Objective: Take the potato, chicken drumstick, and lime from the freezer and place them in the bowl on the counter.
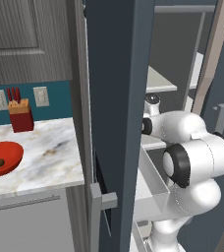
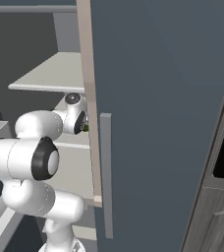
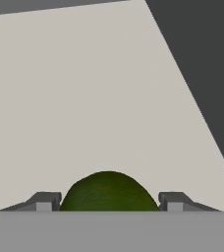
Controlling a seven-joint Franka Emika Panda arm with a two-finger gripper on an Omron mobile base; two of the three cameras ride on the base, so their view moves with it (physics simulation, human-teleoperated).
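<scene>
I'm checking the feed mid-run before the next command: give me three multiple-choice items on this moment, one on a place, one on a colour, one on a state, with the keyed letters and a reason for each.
1. Where is the lime?
A. in the bowl
B. between the gripper's fingertips over a pale freezer shelf
C. on the counter

2. What colour is the bowl on the counter?
A. red
B. white
C. blue

3. How does the gripper stand?
A. wide open, away from everything
B. fully shut on nothing
C. closed against the lime

Key: 
1 B, the hand view shows the green ball between both tips, shelf behind. 
2 A, the left base view shows it glossy red. 
3 C, both tips sit against the lime's sides.
</scene>
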